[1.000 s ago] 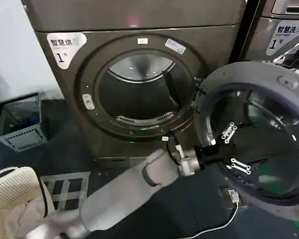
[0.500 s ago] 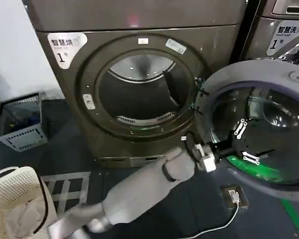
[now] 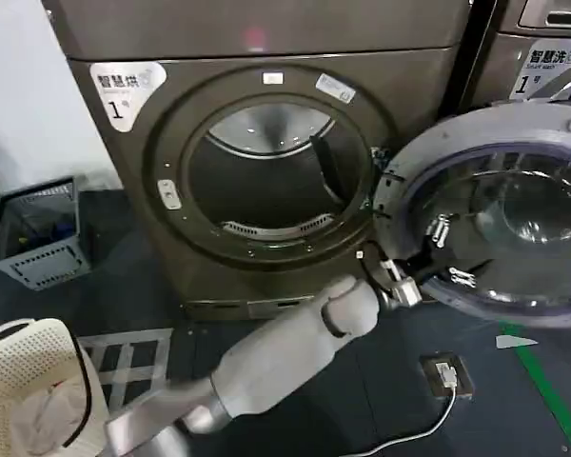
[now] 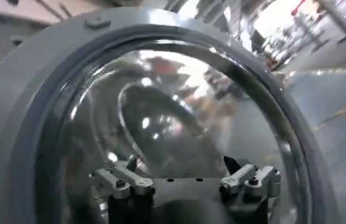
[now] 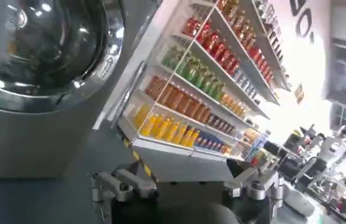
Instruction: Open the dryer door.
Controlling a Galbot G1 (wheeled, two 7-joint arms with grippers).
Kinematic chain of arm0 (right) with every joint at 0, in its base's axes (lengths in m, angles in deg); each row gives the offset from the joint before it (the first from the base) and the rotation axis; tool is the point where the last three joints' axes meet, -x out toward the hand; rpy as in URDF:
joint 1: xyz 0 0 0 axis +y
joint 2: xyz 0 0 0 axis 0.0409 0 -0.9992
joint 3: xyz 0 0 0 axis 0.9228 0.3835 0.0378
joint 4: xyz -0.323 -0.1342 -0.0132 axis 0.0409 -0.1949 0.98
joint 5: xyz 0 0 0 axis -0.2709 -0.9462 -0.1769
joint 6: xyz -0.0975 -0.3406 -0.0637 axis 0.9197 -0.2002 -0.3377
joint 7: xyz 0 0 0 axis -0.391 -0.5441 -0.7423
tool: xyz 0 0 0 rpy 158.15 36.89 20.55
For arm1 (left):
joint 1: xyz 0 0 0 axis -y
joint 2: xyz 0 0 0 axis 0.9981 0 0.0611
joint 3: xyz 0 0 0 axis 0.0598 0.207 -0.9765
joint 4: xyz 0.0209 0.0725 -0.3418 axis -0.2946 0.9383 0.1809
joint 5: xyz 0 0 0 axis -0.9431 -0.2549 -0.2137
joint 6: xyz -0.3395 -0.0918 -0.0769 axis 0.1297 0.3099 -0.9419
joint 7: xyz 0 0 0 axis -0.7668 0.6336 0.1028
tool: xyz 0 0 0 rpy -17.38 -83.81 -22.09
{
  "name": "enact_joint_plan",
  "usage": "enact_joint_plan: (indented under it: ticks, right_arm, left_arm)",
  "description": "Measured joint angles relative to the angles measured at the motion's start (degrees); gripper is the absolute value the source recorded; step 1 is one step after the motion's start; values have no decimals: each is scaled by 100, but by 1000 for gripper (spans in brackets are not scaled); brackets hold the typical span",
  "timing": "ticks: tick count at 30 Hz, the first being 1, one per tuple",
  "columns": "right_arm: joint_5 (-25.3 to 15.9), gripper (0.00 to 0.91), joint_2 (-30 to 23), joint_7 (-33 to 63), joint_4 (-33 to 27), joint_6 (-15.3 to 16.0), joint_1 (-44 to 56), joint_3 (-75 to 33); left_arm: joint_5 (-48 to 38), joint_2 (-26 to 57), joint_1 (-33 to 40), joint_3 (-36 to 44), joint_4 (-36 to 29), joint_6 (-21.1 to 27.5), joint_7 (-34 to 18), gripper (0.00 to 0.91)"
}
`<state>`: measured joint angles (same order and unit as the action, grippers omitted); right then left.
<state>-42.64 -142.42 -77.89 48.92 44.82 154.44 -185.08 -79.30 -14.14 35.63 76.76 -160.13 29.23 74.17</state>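
The dryer [image 3: 266,38] stands in front of me with its round drum opening [image 3: 266,176] uncovered. Its door [image 3: 485,122] is swung out to the right on its hinge, glass bowl facing me. My left arm reaches from the lower left to the door's inner side. The left gripper [image 3: 447,253] is open there, its fingers spread over the lower glass with nothing between them. In the left wrist view the door's grey rim [image 4: 14,109] and glass lie just ahead of the left gripper [image 4: 182,178]. My right gripper [image 5: 188,182] is open and holds nothing, away from the dryer.
A grey crate [image 3: 38,233] sits on the floor at the left, a white laundry basket [image 3: 19,367] with cloth at the lower left. A small device with a white cable [image 3: 447,373] lies under the door. A second machine [image 3: 542,57] stands at the right.
The door has swung farther open, up and to the right. My left arm has stretched out after it, the gripper staying open at the glass.
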Motion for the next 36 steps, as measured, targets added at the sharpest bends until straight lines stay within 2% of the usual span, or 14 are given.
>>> enact_joint_plan:
  ticks: [7, 15, 21, 28, 36]
  right_arm:
    - [-2, 907, -106, 66, 266, 193, -32, -6]
    - [57, 907, -79, -23, 227, 179, -94, 7]
    - [107, 907, -42, -70, 152, 156, -111, 39]
    - [60, 907, -82, -53, 204, 186, -144, 41]
    - [-88, 907, -116, 7, 234, 326, -245, 39]
  left_arm:
    - [12, 0, -36, 12, 21, -15, -1, 907]
    - [-2, 0, -61, 12, -67, -115, 78, 907]
    - [-88, 1, -162, 83, -320, -67, 325, 907]
    - [-593, 130, -399, 140, -1298, 321, 459, 907]
    - [-1068, 1643, -666, 80, -2770, 792, 454, 907]
